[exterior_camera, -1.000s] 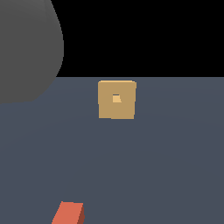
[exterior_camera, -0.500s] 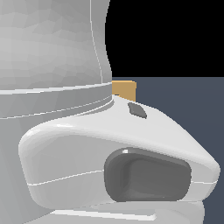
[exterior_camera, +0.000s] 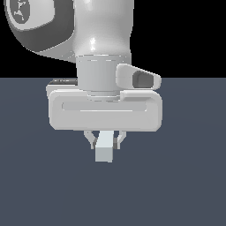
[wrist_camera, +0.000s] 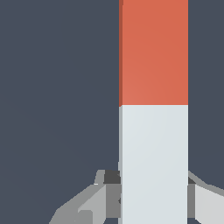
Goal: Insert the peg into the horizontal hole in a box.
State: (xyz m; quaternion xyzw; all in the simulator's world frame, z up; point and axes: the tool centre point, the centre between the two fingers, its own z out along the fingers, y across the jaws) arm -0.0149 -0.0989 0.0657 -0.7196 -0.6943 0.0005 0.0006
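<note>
Orange-red over one half and pale grey-white over the other, the peg [wrist_camera: 153, 109] is seen lengthwise in the wrist view as a slim square-section bar, its 2 colours meeting at a sharp straight line. The pale half is clamped between the 2 grey fingers [wrist_camera: 105, 199], which press against its opposite sides, so the gripper [wrist_camera: 153, 197] is closed on the peg. The orange-red half runs away from the fingers and is cut off by the picture's edge.

In the exterior view only the pale square end of the peg [exterior_camera: 105, 151] is shown, facing the camera and sticking out below the gripper [exterior_camera: 105, 140], with a finger tight against each side of it. The peg is held just clear of the dark blue-grey table [exterior_camera: 185, 185]; whether its far end touches the surface cannot be told.

Above the fingers, the wide white hand body [exterior_camera: 105, 110] and the white arm link [exterior_camera: 103, 31] fill the middle and upper part of the exterior view. The box and its hole are hidden from both views.
</note>
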